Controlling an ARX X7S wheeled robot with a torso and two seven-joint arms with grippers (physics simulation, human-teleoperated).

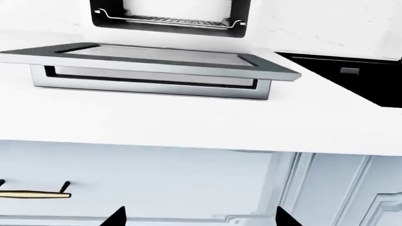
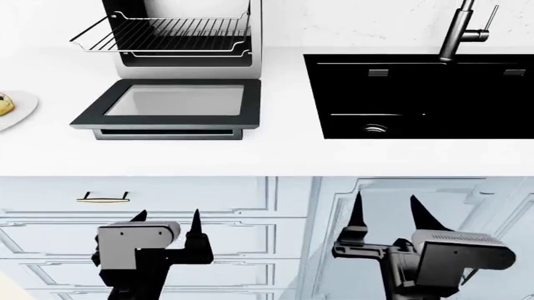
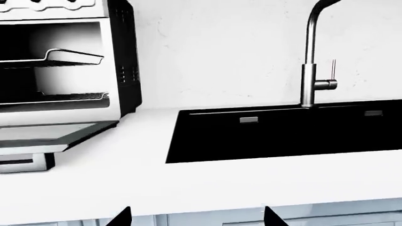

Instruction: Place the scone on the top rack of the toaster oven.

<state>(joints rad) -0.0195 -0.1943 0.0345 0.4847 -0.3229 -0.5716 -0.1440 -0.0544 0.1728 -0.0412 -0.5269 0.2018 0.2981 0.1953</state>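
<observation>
The scone [image 2: 4, 104] lies on a round white plate [image 2: 24, 107] at the counter's far left, cut off by the head view's edge. The toaster oven [image 2: 179, 37] stands at the back left with its black-framed door [image 2: 167, 109] dropped flat onto the counter. Its top rack [image 2: 159, 34] is slid partly out, a silver wire grid with nothing on it. Both grippers hang below the counter edge in front of the cabinets. My left gripper [image 2: 169, 215] is open and empty, below the oven door. My right gripper [image 2: 386, 200] is open and empty, below the sink.
A black sink [image 2: 417, 94] with a dark faucet [image 2: 459, 31] is set into the white counter [image 2: 276, 153] right of the oven. Pale cabinet fronts with a brass drawer handle [image 2: 102, 199] face the arms. The left wrist view shows the open door [image 1: 150, 59] and a rack [image 1: 169, 21].
</observation>
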